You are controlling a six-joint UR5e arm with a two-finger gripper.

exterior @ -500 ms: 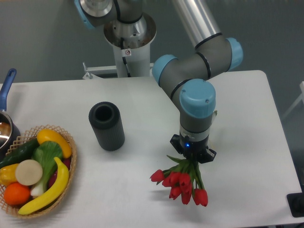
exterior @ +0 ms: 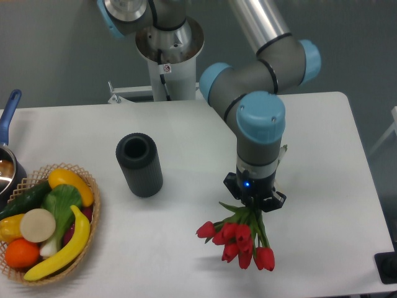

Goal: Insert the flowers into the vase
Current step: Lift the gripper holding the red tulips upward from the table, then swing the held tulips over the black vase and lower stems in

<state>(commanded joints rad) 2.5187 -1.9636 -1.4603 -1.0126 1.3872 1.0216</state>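
Observation:
The flowers (exterior: 239, 239), a bunch of red tulips with green stems, hang above the white table at the front, right of centre, buds toward the front edge. My gripper (exterior: 254, 205) points straight down over the stem end and appears shut on the stems; its fingers are mostly hidden under the wrist. The vase (exterior: 139, 164), a dark ribbed cylinder with an open round mouth, stands upright left of the gripper, well apart from the flowers.
A wicker basket (exterior: 87, 248) with fruit and vegetables sits at the front left. A blue-handled pot (exterior: 9, 118) is at the left edge. The arm's base (exterior: 167, 56) stands behind the table. A dark object (exterior: 388, 267) is at the front right corner.
The arm's wrist has shifted slightly right and up. The flowers have barely moved with it.

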